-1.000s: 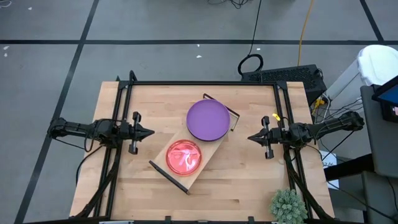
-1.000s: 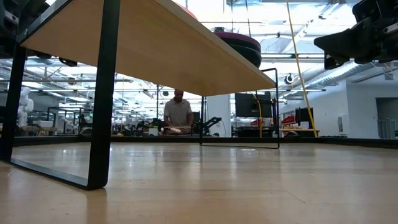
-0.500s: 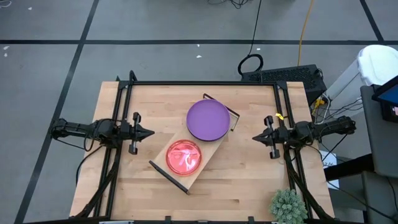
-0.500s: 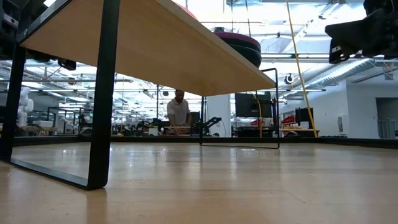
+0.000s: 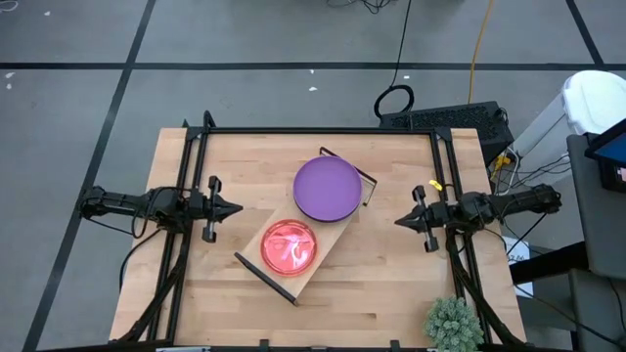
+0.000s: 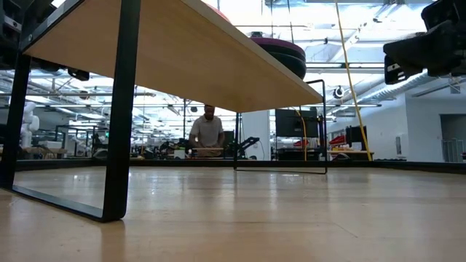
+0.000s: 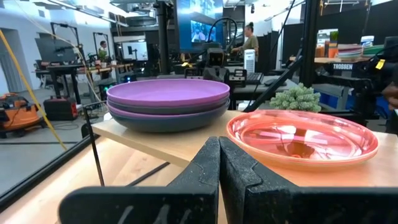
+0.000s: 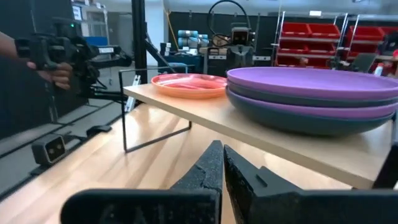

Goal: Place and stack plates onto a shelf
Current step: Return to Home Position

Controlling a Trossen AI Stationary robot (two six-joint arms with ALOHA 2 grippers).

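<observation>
Shelf [image 5: 331, 235] faced by left fingers [image 7: 208, 167], right fingers [image 8: 211, 167], both level, pressed together.

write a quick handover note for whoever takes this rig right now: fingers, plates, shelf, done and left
Left gripper: fingers shut, empty, left of the shelf, apart from it.
Right gripper: fingers shut, empty, right of the shelf.
Purple plate sits on the dark plate at the shelf's far end; pink plate at its near end; what lies under it cannot be told.
Done: no plate shows off the shelf.
Left: probably only parking the arms.
</observation>
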